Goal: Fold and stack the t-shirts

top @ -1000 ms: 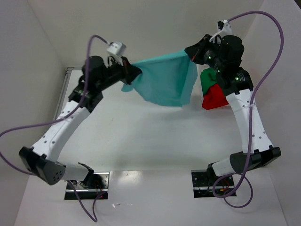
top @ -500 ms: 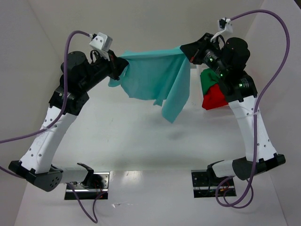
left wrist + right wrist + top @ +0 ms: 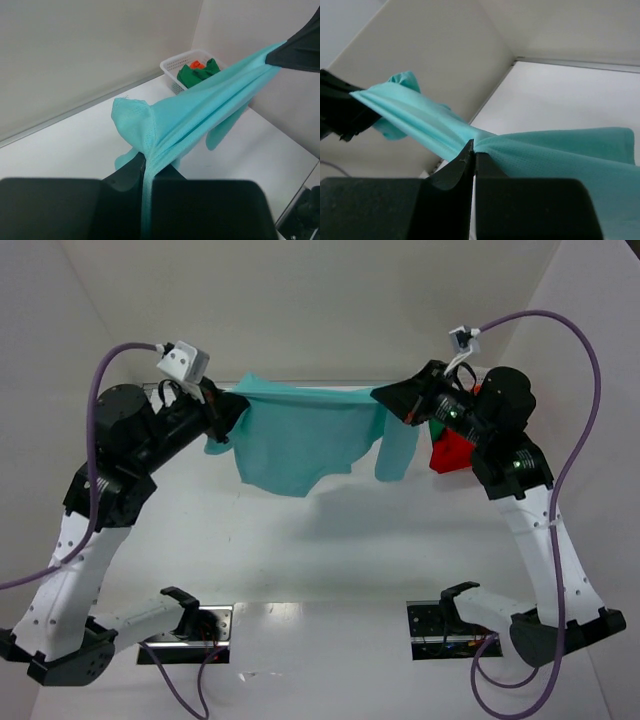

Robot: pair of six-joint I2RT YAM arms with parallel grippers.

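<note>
A teal t-shirt [image 3: 300, 435] hangs in the air, stretched between both grippers above the table. My left gripper [image 3: 232, 412] is shut on its left end; the cloth [image 3: 200, 107] runs out from between those fingers [image 3: 147, 167]. At the right end my right gripper [image 3: 388, 400] is shut on the cloth [image 3: 555, 150], pinched at the fingertips [image 3: 472, 152]. A sleeve [image 3: 398, 450] dangles below the right grip. A dark green t-shirt [image 3: 197, 72] and an orange one [image 3: 196, 64] lie in the basket. Red cloth [image 3: 450, 452] shows behind the right arm.
A white lattice basket [image 3: 172, 67] stands at the far right corner of the table by the walls. White walls close in the back and both sides. The arm bases [image 3: 190, 625] sit at the near edge.
The left arm has risen and the arms have spread apart, pulling the teal t-shirt taut and higher; its lower edge has lifted off the table and one sleeve now hangs by the right grip.
</note>
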